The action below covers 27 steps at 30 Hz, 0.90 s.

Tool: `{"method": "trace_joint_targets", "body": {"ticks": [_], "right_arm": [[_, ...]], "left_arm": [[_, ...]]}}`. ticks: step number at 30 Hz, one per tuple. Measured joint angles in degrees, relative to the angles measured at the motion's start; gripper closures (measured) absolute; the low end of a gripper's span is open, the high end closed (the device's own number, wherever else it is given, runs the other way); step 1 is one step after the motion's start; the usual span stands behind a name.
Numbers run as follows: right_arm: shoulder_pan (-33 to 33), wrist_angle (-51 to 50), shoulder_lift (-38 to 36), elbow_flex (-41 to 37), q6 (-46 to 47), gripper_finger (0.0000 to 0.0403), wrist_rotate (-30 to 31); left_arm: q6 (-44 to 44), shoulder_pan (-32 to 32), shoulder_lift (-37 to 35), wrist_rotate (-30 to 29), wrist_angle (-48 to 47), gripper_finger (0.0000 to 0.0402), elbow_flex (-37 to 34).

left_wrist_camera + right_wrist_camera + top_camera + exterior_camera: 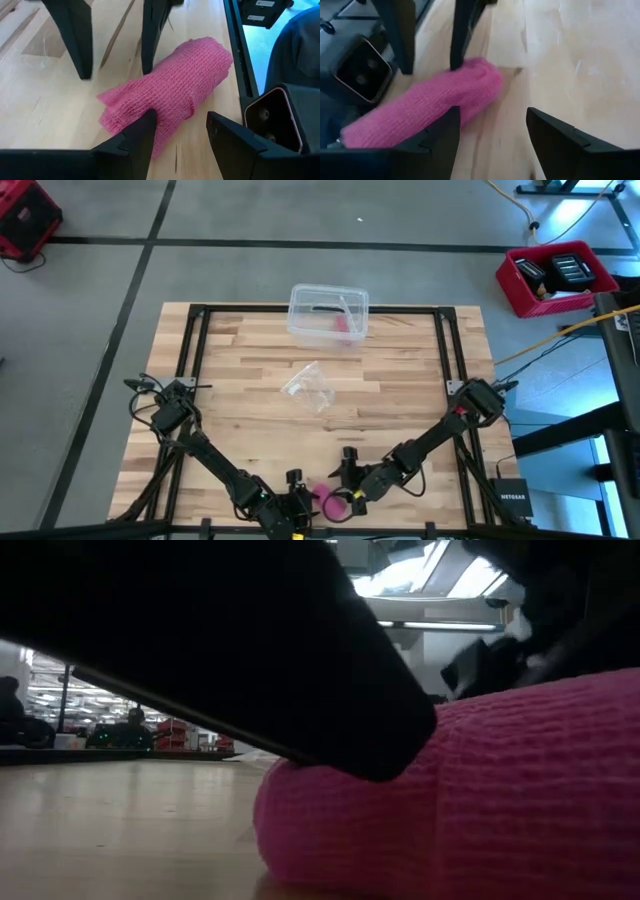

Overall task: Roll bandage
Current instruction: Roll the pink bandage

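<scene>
The pink bandage (330,502) lies on its side on the wood near the table's front edge. It is a short, loosely wound roll (185,80) with a crumpled loose end (112,107). My left gripper (177,132) comes at it from the far left and my right gripper (492,127) from the far right. Both are open and slant downward. Each has one finger at the roll and the other over bare wood. In the low view a dark finger lies over the bandage (500,800). My left gripper touches the bandage with one fingertip (146,121), which rests on the roll close to its loose end (165,112). It slants down from the far left. Nothing is pinched, and the roll lies on the table. My right gripper has one fingertip (451,119) above the roll, near its rounded end. It slants down from the far right. Its other finger is clear of the roll.
A clear plastic box (328,313) stands at the far edge, and a clear wrapper (310,387) lies mid-table. The black frame rail (240,55) and the low camera (272,117) sit right beside the bandage at the front edge. Bare wood lies beyond the grippers.
</scene>
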Motion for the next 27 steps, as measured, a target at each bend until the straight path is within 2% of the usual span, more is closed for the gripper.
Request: {"method": "trace_joint_targets", "body": {"ticks": [18, 27], "right_arm": [[0.0, 3.1, 3.0, 0.1, 3.1, 0.0171, -0.7], [0.0, -9.5, -4.5, 0.0, 2.4, 0.0171, -0.1]], "left_arm": [[-0.3, 0.0, 0.1, 0.1, 0.2, 0.0227, -0.1], [-0.7, 0.1, 0.1, 0.0, 0.3, 0.0227, -0.1]]}}
